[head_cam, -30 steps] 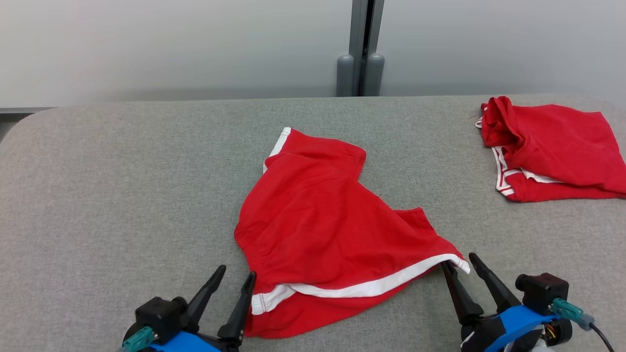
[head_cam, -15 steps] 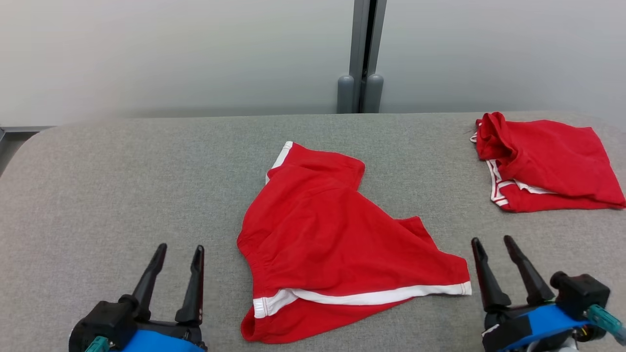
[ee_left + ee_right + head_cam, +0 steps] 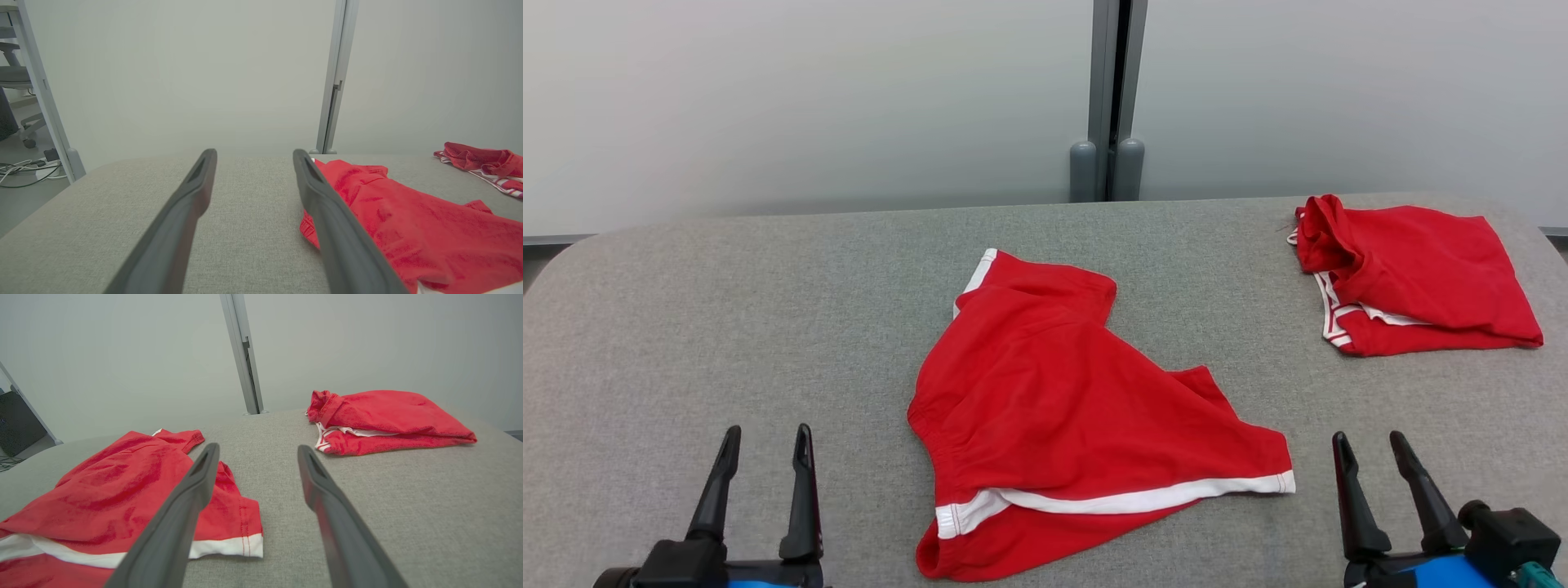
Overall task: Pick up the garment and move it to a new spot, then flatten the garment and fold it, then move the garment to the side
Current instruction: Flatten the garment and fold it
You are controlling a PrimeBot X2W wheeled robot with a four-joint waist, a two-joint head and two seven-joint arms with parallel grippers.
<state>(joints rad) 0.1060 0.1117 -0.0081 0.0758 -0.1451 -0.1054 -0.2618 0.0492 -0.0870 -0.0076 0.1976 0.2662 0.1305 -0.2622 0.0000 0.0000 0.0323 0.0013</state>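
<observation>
Probably flattening next. Take the garment [image 3: 1078,408] by both ends of its white-trimmed near edge, pull outward evenly, keep low over the table [image 3: 727,310], avoid pinching two layers together. Left pincer [image 3: 768,429] and right pincer [image 3: 1367,437] wide open, empty, clear of the garment on either side. Red with white trim, mid-table, rumpled and skewed, far part doubled over; possibly twisted underneath, hard to tell. Another red folded piece [image 3: 1413,278] at far right.

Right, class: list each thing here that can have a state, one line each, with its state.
Middle garment: lying loose, rumpled, unfolded.
Far garment: roughly folded, lying at the right.
Left gripper: open, empty.
Right gripper: open, empty.
</observation>
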